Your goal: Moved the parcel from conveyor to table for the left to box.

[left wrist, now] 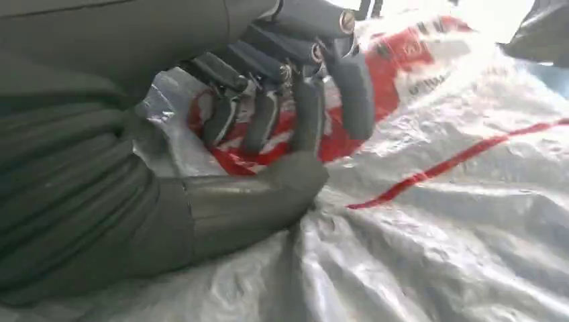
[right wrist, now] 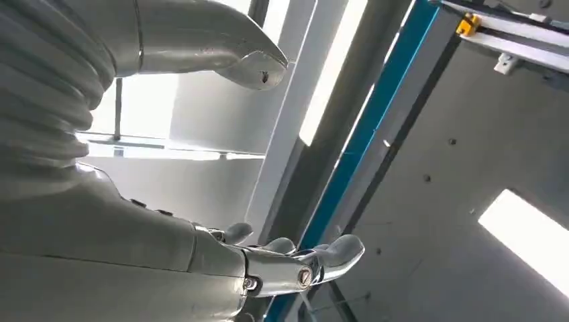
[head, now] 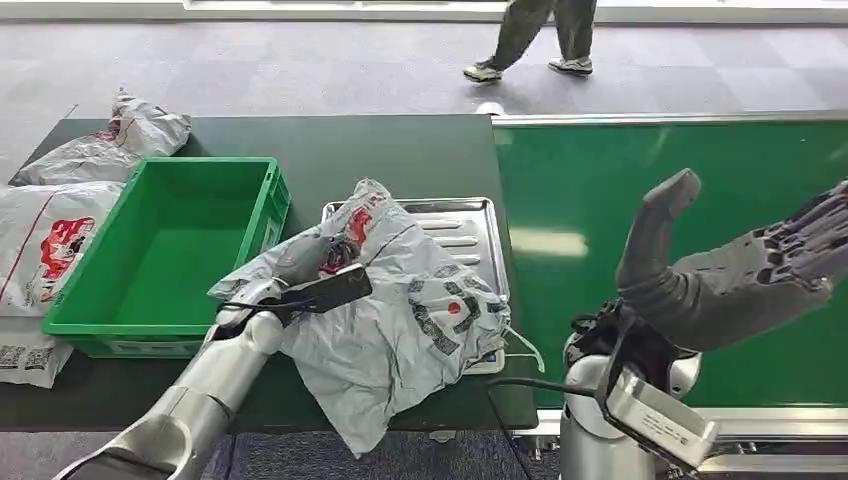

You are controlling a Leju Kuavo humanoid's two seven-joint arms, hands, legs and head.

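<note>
A dark green table point(head: 420, 150) is seen from above, and a bright green conveyor belt point(head: 600, 200) is joined to its right side. A green plastic crate point(head: 255, 225) is set on the left half of the table, its inside bare. Just right of the crate, a metal tray point(head: 470, 225) is laid near the table's right edge. The tray is largely covered by the parcel point(head: 400, 310), a crumpled grey plastic mailer with red and dark print, which is draped over the tray and hangs past the table's front edge. Other grey mailer bags point(head: 60, 230) are piled on the table to the left of the crate.

The parcel is gripped by the left hand point(head: 310, 262) at its upper left part, beside the crate; in the left wrist view, the dark fingers point(left wrist: 308, 121) are seen curled onto the red-printed plastic, with the thumb pressed against it from the other side. The right hand point(head: 740, 265) is held up above the conveyor belt, fingers spread wide and thumb raised, with nothing in it.

On the grey floor beyond the table, the legs of a person point(head: 540, 40) are seen.
</note>
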